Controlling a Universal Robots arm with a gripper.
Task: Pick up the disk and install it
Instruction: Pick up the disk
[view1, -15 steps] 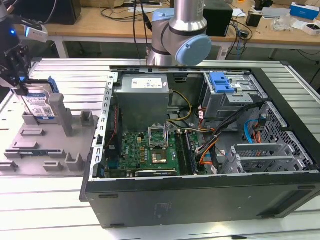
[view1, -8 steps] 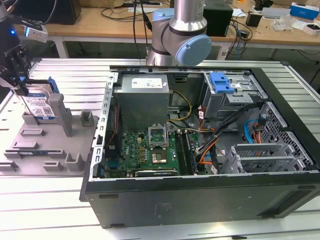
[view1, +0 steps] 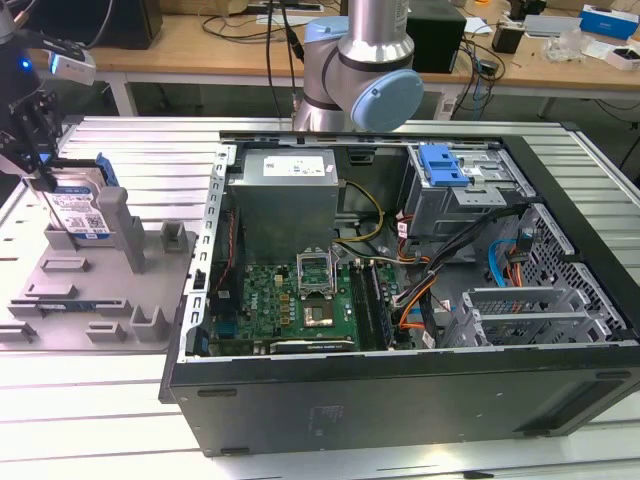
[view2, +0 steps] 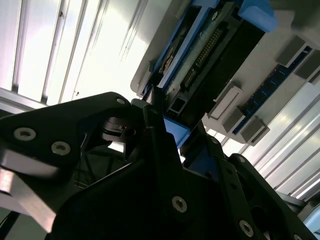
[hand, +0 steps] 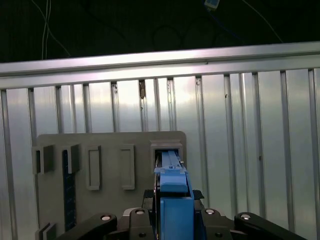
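black metal claw (view1: 42, 170) of the arm stands at the exterior view's far left. it is drawn in narrow on the upper edge of the disk (view1: 78, 212), a flat rectangular silver metal hard drive with a white-and-blue label and a bright blue plastic bracket round its edges. in both wrist views we find a finger on either side of the blue bracket, touching it as far as we can judge. we record the claw as closed on the disk.

the disk stands upright on edge, its lower end seated in a slot of the flat grey plastic holder plate (view1: 100, 300). the plate lies on the ribbed aluminium table (view1: 150, 140), just beside the open black computer case (view1: 400, 400). we do not see the disk lifted clear of its slot. inside the case we note the large grey metal power-supply box (view1: 285, 200) and a small ribbed blue plastic latch (view1: 443, 165), both well apart from the disk.

handling, in our judgement: the disk is stiff, fairly heavy for its bulk and sensitive to knocks. its metal faces look smooth and likely slippery, while the plastic bracket should offer better purchase. the hold belongs across the thickness near the middle of the upper edge, clear of the connector pin row (view2: 202, 54). an off-centre hold could let the disk tilt and bind in the slot.
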